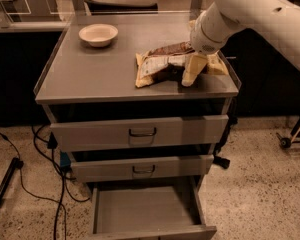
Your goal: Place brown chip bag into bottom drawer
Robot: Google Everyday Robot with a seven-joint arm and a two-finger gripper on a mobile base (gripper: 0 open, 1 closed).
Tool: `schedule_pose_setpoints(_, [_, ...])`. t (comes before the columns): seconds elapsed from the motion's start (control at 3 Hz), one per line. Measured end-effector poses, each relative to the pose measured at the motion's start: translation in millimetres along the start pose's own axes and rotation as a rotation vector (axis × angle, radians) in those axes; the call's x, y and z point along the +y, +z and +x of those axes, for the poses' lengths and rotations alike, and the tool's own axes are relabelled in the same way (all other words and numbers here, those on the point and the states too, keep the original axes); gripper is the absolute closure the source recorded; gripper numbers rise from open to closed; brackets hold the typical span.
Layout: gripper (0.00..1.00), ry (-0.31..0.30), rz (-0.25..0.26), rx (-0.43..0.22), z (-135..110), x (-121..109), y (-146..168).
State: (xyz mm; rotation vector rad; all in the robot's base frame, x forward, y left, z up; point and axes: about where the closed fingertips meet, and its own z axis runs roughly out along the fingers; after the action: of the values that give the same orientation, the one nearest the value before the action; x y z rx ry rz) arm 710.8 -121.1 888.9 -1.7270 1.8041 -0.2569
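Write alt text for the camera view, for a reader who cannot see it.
The gripper of a white robot arm reaches down onto the brown chip bag, which lies on top of a grey cabinet. The bottom drawer stands open below. A cream bowl sits at the top's back left.

One cam only, high, in front of cabinet [115, 69], tilted down. Mid-range: fits cabinet from top to open bottom drawer [145, 209], plus some floor [260, 174]. Arm [260, 9] enters top-right; gripper [192, 71] right of centre, at brown chip bag [157, 66].
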Motion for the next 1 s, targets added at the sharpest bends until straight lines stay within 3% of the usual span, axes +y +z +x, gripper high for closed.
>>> schedule_pose_setpoints(0.67, [0.00,0.016,-0.030,0.036,9.2,-3.9,27.6])
schedule_pose_setpoints(1.0, [0.18,0.016,-0.030,0.036,9.2,-3.9,27.6])
